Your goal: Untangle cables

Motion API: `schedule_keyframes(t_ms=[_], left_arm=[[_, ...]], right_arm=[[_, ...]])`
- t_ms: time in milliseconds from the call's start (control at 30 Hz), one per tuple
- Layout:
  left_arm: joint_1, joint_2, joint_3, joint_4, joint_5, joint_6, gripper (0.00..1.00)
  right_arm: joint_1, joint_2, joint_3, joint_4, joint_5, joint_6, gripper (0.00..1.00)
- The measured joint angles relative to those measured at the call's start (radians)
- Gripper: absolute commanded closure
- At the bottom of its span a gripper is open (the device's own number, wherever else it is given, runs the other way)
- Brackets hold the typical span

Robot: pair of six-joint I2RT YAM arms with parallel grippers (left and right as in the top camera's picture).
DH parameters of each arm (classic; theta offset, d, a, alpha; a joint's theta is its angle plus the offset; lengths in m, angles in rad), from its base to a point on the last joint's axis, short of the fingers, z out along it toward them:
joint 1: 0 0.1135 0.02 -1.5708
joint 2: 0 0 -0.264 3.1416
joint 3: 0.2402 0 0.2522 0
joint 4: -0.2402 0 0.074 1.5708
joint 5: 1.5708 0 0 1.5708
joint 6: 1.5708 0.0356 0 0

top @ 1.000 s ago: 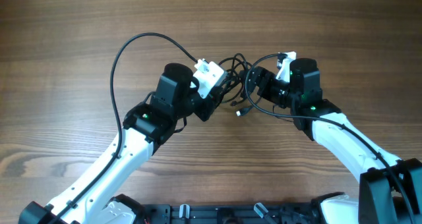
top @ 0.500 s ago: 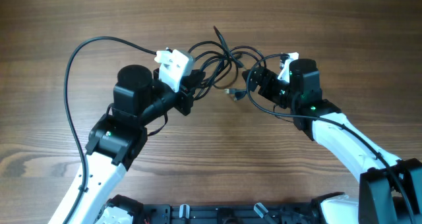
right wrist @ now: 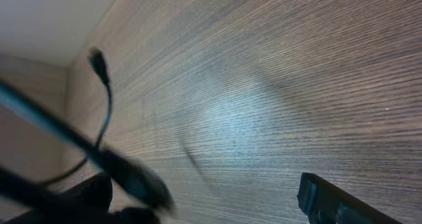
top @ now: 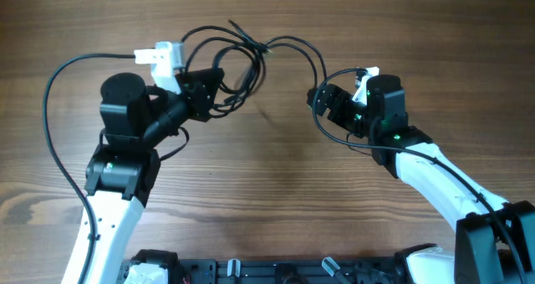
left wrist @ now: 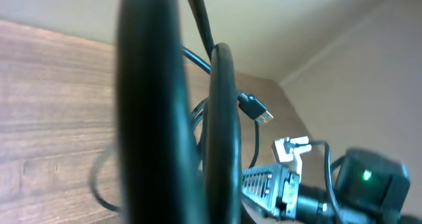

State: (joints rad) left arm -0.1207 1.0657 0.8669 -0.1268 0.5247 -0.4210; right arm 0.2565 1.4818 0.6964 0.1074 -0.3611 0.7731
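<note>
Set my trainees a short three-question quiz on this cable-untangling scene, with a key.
1. True or false: the right jaws are shut.
2. Which grip the cables? A the left jaws; B the right jaws; C both.
3. Fill in: in the left wrist view, one cable ends in a silver-tipped ____.
Key: 1 false; 2 A; 3 plug.
</note>
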Motion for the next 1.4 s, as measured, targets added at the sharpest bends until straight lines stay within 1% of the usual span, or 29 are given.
schedule_keyframes(t_ms=[200,467,667,733,833,933,1067,1267,1400], left_arm=[[0.032,0.000,0.000,0.002,0.000,-0.090,0.96],[0.032,0.000,0.000,0.013,0.000,-0.143,0.96],[0.032,0.000,0.000,0.013,0.000,-0.146,0.96],[0.032,0.000,0.000,0.013,0.000,-0.146,0.96],[0.032,0.000,0.000,0.000,0.001,-0.146,0.96],[0.032,0.000,0.000,-0.011,0.032,-0.145,0.96],[0.023,0.006,0.000,-0.012,0.108,-0.117,0.96],[-0.060,0.027,0.000,-0.014,0.137,-0.072,0.96],[-0.082,0.031,0.000,-0.014,0.140,-0.056,0.96]], right_arm=[[0.000,0.000,0.000,-0.021,0.005,0.000,0.08],[0.000,0.000,0.000,0.000,-0.016,-0.012,0.08],[0.000,0.000,0.000,0.122,-0.168,-0.090,0.08],[0.000,0.000,0.000,0.176,-0.249,-0.117,0.08],[0.000,0.000,0.000,0.275,-0.364,-0.140,0.08],[0.013,0.000,0.000,0.320,-0.420,-0.148,0.07],[0.056,0.000,0.000,0.333,-0.421,-0.151,0.06],[0.111,0.000,0.000,0.360,-0.354,-0.151,0.04],[0.129,0.000,0.000,0.397,-0.320,-0.152,0.04]])
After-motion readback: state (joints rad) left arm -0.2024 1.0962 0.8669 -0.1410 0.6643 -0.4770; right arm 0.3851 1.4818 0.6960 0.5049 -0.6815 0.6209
